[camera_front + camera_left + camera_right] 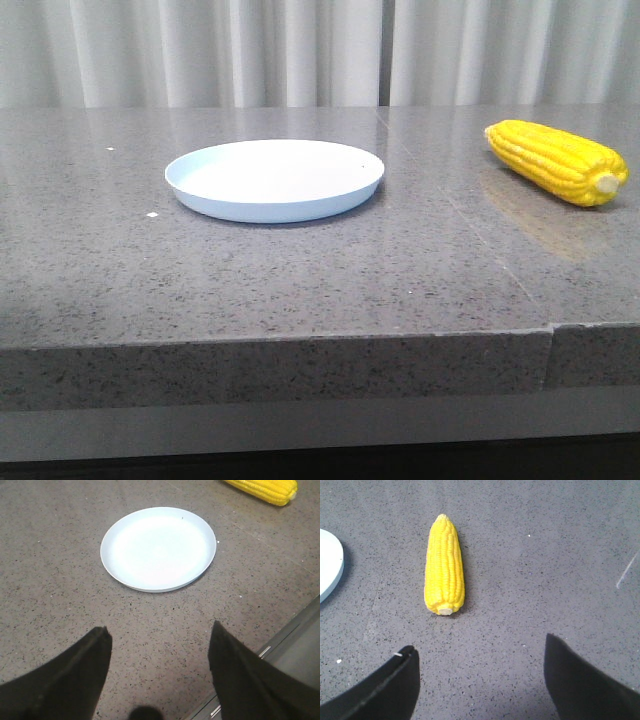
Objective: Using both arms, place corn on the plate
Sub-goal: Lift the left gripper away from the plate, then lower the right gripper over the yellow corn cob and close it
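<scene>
The yellow corn point(557, 162) lies on the grey stone table at the right, its pale stub end toward the front right. It also shows in the right wrist view point(444, 565) and at the edge of the left wrist view point(263, 488). The pale blue-white plate point(190, 185) sits empty left of centre, well apart from the corn; its rim shows in the left wrist view point(107, 562) and the right wrist view point(332, 577). My left gripper point(159, 630) is open and empty above bare table short of the plate. My right gripper point(479, 645) is open and empty, short of the corn's stub end. Neither arm shows in the front view.
The table's front edge point(300, 340) runs across the front view, with a seam point(552, 330) at the right. The edge also shows beside the left gripper point(295, 630). White curtains point(300, 50) hang behind the table. A small white speck point(152, 215) lies left of the plate.
</scene>
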You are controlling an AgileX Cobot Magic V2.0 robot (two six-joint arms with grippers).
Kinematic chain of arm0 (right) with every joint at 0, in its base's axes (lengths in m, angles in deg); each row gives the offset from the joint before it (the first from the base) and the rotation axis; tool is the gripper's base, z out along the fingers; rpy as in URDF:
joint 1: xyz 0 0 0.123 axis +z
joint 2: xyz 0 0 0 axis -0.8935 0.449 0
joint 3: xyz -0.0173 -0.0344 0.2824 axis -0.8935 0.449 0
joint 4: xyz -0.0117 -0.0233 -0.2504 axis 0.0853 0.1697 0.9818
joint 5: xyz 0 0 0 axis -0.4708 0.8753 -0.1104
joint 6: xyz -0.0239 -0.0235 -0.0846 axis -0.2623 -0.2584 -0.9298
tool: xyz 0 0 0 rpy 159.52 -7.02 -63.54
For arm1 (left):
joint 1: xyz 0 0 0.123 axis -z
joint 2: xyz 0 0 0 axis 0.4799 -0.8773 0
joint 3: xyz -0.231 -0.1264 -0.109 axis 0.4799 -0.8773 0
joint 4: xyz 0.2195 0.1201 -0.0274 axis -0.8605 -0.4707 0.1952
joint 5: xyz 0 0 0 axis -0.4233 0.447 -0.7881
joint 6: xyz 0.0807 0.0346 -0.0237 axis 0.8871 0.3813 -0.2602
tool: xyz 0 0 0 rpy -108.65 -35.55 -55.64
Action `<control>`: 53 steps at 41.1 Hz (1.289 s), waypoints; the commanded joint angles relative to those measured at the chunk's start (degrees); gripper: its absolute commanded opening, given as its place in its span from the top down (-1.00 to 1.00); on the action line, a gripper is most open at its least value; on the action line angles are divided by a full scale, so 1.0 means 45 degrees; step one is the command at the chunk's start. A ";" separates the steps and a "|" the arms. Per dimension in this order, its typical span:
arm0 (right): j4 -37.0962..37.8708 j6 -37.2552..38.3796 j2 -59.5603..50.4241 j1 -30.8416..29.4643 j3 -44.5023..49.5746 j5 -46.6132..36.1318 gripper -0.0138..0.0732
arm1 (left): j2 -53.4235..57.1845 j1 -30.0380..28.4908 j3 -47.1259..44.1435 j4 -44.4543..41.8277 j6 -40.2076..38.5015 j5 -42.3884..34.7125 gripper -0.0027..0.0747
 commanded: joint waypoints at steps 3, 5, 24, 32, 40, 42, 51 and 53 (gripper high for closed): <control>-0.0004 -0.0066 0.0069 -0.0058 -0.0431 -0.0904 -0.58 | 0.0911 0.0129 -0.0201 0.0077 -0.0167 -0.1162 -0.16; -0.0004 -0.0066 0.0069 -0.0058 -0.0431 -0.0940 -0.58 | 0.1025 0.0129 -0.0289 0.0077 -0.0167 -0.1192 -0.16; -0.0040 -0.0483 0.1760 0.0443 -0.1808 0.0422 -0.84 | 0.1026 0.0129 -0.0290 0.0077 -0.0167 -0.1192 -0.16; -0.0027 -0.0487 0.3710 0.1509 -0.3112 0.0963 -0.82 | 0.1026 0.0129 -0.0290 0.0077 -0.0167 -0.1192 -0.16; 0.0012 -0.0487 0.6094 0.1937 -0.4649 0.1254 -0.82 | 0.1026 0.0129 -0.0290 0.0077 -0.0167 -0.1192 -0.16; 0.0103 -0.0487 0.6636 0.1937 -0.5067 0.1254 -0.82 | 0.1026 0.0129 -0.0290 0.0077 -0.0167 -0.1192 -0.16; 0.0868 -0.0487 0.9328 0.1937 -0.6717 0.1248 -0.82 | 0.1026 0.0129 -0.0290 0.0077 -0.0167 -0.1192 -0.16; 0.1062 -0.0487 0.9889 0.1937 -0.7044 0.1233 -0.82 | 0.1026 0.0129 -0.0290 0.0077 -0.0167 -0.1192 -0.16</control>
